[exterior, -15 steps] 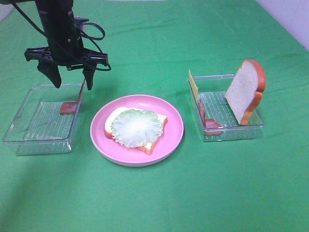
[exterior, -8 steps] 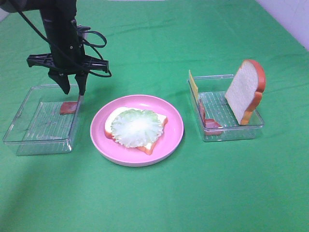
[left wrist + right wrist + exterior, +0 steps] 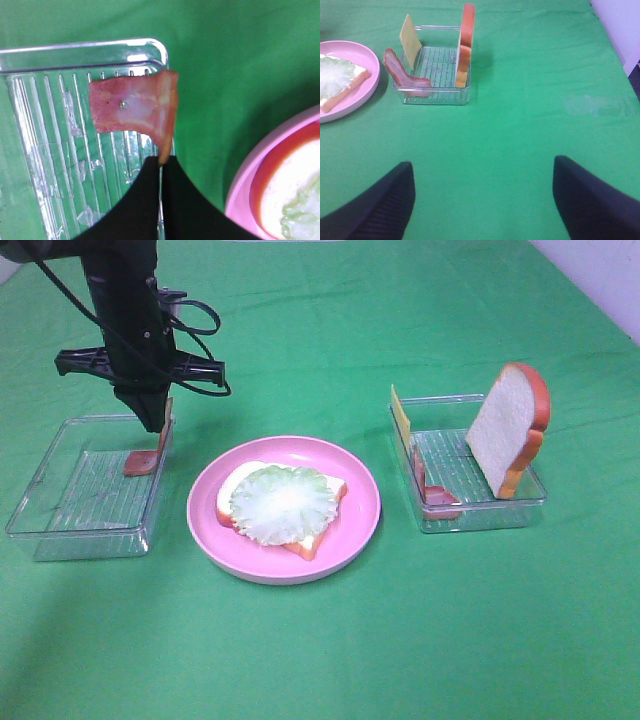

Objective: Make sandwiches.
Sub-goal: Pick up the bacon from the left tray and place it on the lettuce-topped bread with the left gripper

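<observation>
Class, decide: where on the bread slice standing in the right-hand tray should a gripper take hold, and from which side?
Probably its top crust edge, from above. The bread slice stands on edge in the tray, rising well above the walls, so jaws can straddle both flat faces.

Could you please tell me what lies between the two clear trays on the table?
The pink plate, holding bread topped with lettuce, as the exterior high view shows.

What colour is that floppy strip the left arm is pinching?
The bacon strip is pink-red with paler streaks; clearest in the left wrist view.
</observation>
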Robot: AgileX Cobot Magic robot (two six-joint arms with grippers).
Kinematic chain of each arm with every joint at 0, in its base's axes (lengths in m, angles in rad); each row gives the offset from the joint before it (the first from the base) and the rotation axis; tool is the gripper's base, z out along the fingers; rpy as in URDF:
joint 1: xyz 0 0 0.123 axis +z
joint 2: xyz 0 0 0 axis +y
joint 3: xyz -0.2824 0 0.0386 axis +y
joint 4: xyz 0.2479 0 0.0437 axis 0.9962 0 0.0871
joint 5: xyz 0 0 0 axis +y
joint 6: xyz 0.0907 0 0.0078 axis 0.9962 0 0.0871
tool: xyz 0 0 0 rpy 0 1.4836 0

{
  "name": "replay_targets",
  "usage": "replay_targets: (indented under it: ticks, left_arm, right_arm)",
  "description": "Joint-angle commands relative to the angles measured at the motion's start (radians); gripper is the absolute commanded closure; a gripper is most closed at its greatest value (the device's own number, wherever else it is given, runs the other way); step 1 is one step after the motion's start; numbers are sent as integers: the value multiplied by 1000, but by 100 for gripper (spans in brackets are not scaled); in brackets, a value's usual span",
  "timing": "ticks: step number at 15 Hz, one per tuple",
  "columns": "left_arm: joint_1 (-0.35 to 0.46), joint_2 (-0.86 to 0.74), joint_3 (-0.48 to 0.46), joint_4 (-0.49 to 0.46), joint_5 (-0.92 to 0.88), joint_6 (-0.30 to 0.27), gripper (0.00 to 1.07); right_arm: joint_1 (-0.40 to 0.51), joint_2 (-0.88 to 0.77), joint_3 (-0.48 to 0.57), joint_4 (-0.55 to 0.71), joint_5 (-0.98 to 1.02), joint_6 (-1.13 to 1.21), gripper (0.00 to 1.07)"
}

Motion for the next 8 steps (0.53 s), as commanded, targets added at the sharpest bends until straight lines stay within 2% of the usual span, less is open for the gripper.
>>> replay_targets:
  ticks: [1, 3, 5, 7, 8]
  left_arm:
    - [0, -61, 6, -7, 24, 6, 107]
    - [0, -99, 6, -32, 34, 26, 107]
    - [-4, -150, 6, -140, 58, 70, 107]
    - [-33, -179, 6, -275, 58, 146, 107]
    - [-54, -183, 6, -319, 53, 164, 107]
  right_arm:
    - [-4, -13, 4, 4, -9, -13, 35]
    - [-4, -13, 4, 4, -9, -13, 35]
    - [-4, -13, 4, 4, -9, -13, 35]
    - [-4, -13, 4, 4, -9, -13, 35]
    - [-4, -13, 4, 4, -9, -13, 35]
